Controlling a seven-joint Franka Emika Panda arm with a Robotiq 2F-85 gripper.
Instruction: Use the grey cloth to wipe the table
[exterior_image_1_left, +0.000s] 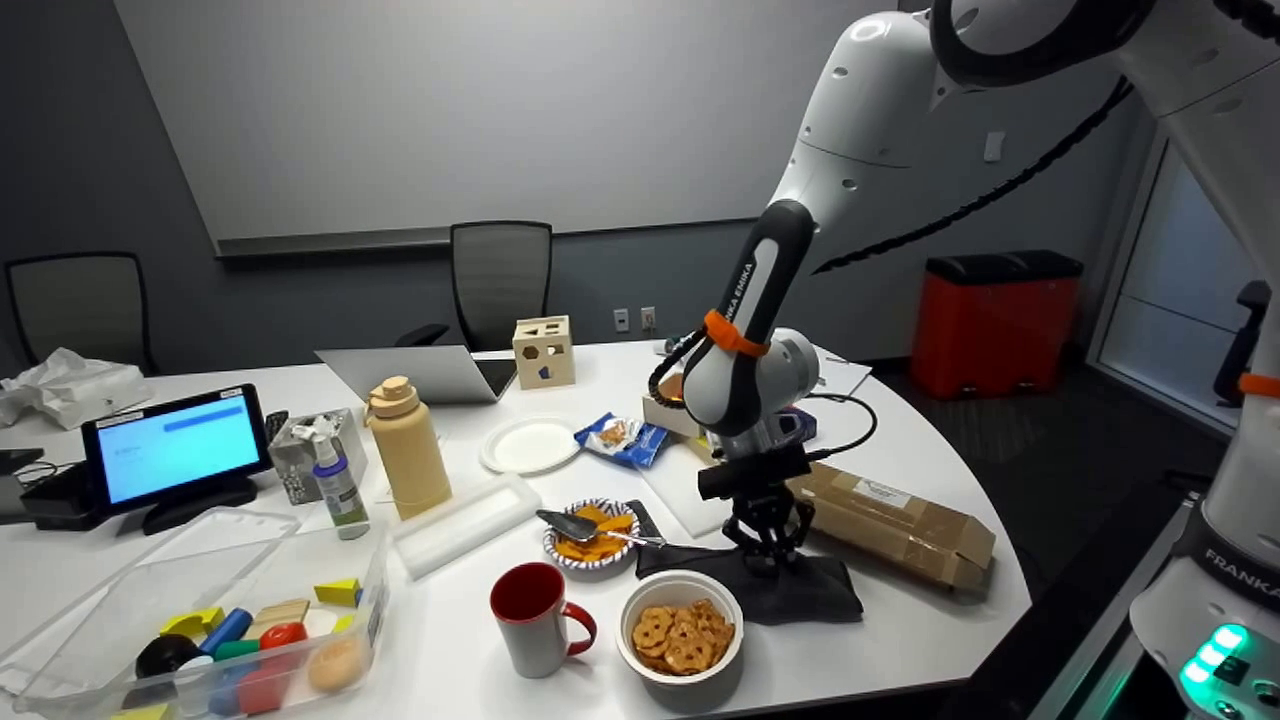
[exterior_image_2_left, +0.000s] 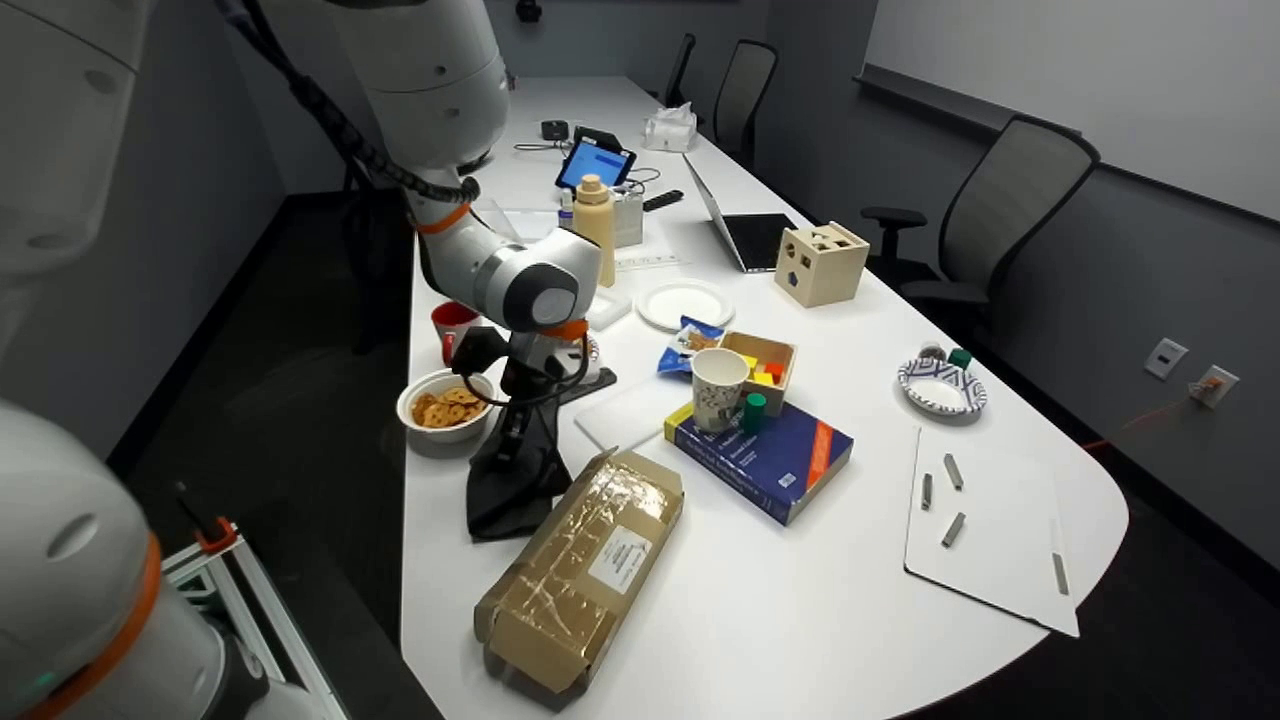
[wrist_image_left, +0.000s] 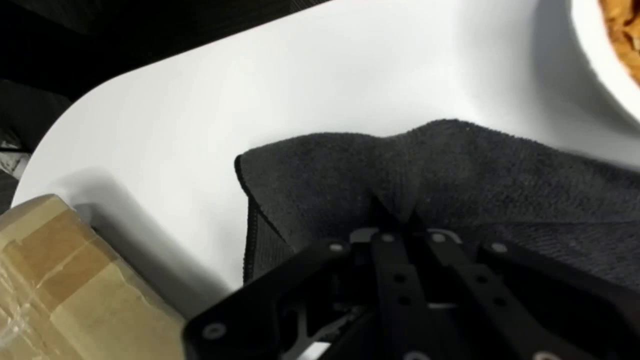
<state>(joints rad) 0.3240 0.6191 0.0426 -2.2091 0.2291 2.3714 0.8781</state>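
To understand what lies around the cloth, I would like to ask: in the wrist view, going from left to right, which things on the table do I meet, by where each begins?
Cardboard box → grey cloth → white bowl of orange-brown snacks, cut off by the picture's right edge.

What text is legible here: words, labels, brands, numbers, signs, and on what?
"FRANKA": robot base, at the picture's edge.
"NKA EMIKA": arm link; start not legible.
Too small or blurred: book, box label, tablet screen, spray bottle, blue snack bag.
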